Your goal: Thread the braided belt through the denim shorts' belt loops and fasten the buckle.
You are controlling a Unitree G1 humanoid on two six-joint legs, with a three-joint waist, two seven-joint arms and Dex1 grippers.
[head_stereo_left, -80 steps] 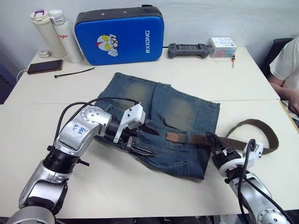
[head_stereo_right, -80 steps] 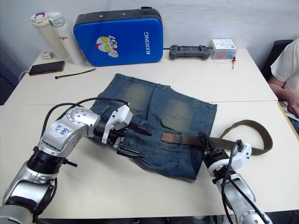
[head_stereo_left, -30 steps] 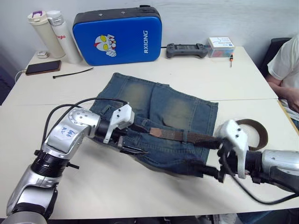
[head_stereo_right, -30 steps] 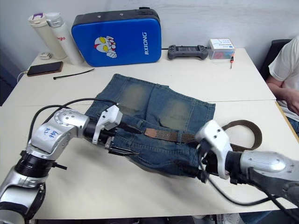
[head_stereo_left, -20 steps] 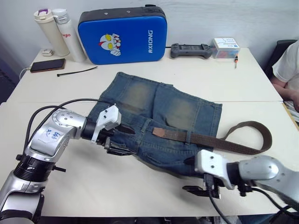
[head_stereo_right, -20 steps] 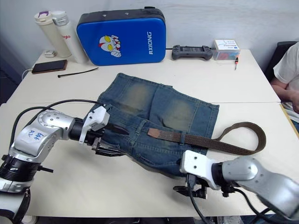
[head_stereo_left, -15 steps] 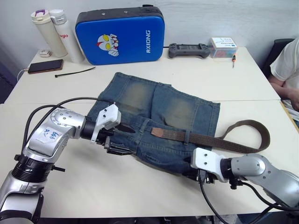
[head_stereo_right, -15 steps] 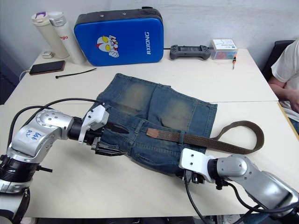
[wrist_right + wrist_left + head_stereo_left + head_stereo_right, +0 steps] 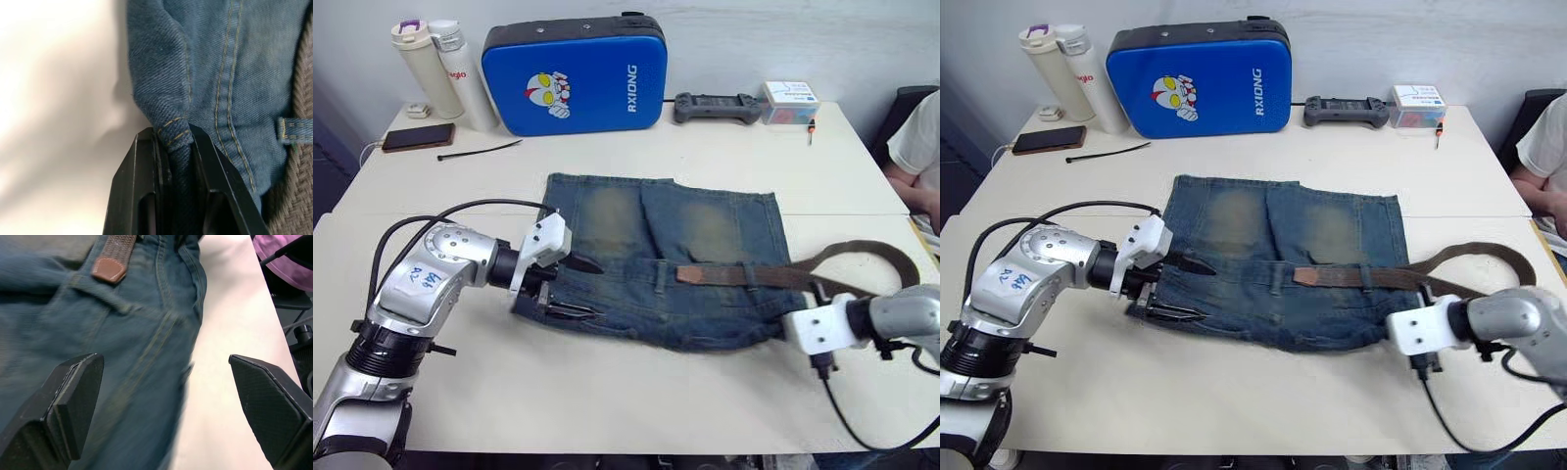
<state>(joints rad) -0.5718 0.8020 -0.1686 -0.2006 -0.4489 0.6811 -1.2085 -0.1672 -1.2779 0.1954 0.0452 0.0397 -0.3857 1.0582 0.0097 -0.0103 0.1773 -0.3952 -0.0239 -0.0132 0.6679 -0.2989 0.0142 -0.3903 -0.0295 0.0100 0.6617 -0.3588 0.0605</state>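
The denim shorts [image 9: 675, 245] lie flat mid-table, waistband toward me. The braided belt [image 9: 754, 276] runs along the waistband under a belt loop [image 9: 1365, 277], its tan tip [image 9: 690, 275] near the middle, and its free length curves off past the right side [image 9: 862, 252]. The buckle is hidden. My left gripper [image 9: 576, 289] stands open at the shorts' left edge, its fingers [image 9: 73, 396] spread over the denim. My right gripper [image 9: 176, 147] is shut on the folded hem at the shorts' right corner, beside another belt loop [image 9: 293, 128].
At the table's back stand a blue case [image 9: 573, 70], two bottles [image 9: 431, 64], a phone [image 9: 409, 138], a black cable tie [image 9: 480, 150], a controller [image 9: 717, 106] and a small box [image 9: 790, 95]. A person [image 9: 918, 147] sits at the right edge.
My right gripper swung round to the shorts' right corner, shut on the hem and drew it rightward. The shorts now lie squarer. The left gripper stayed open at the left edge.
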